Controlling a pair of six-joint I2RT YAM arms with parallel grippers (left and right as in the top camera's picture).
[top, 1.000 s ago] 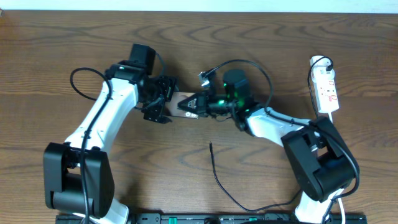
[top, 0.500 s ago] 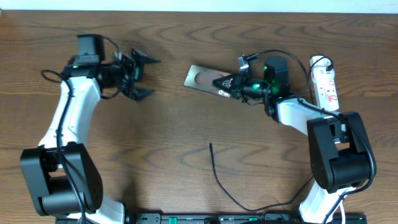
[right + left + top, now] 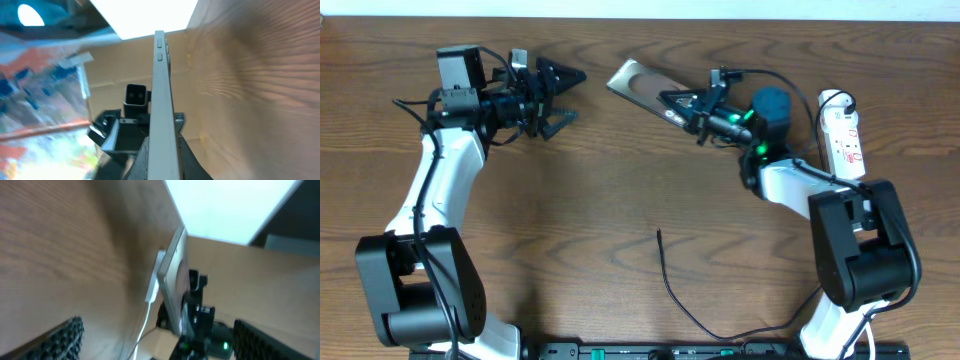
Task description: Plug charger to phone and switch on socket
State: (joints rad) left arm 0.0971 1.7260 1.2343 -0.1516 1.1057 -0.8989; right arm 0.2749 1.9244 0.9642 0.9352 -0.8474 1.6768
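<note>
The phone [image 3: 635, 80] is a grey-bronze slab held tilted above the table's back middle by my right gripper [image 3: 685, 108], which is shut on its right end. In the right wrist view the phone [image 3: 162, 95] shows edge-on between the jaws [image 3: 162, 162]. My left gripper [image 3: 573, 95] is open and empty, left of the phone and pointing at it. The left wrist view shows the phone [image 3: 172, 280] ahead of the open jaws [image 3: 160, 352]. The charger [image 3: 672, 285] lies loose at front centre, its tip [image 3: 659, 234] free. The socket [image 3: 842, 140] lies at the right.
The socket's white cord runs from its near end past the right arm's base [image 3: 855, 270]. The left arm's base [image 3: 420, 300] stands at the front left. The table's back edge [image 3: 640, 18] is just behind the phone.
Both grippers were at the phone in the table's middle. The left one let go and swung left. The right one carried the phone right and back, lifting and tilting it.
</note>
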